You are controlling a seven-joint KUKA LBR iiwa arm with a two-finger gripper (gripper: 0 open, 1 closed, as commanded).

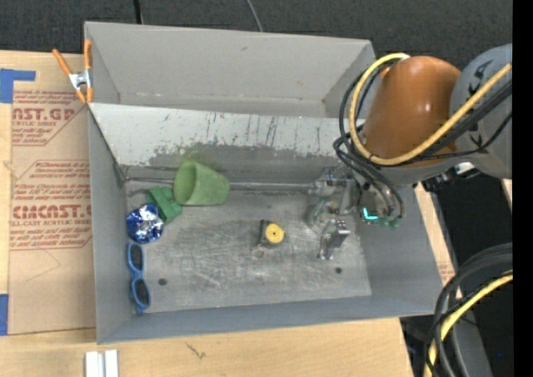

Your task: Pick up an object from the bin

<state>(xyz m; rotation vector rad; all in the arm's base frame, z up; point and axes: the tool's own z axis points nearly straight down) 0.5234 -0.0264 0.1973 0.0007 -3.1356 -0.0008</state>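
My orange wrist cover (412,105) looms uppermost; my gripper (331,230) hangs near the small yellow disc (271,235), to its right; its opening I cannot tell.

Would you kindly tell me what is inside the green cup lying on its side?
The green cup opens toward the bin's left wall; the inside that shows is bare green, with nothing in it. Its far bottom is hidden by its own wall.

Green plastic cup (200,183) lying on its side, mouth toward the left, green scrap (164,201) just beside it, shiny blue ball (145,223) touching the scrap, blue sunglasses (136,275) below.
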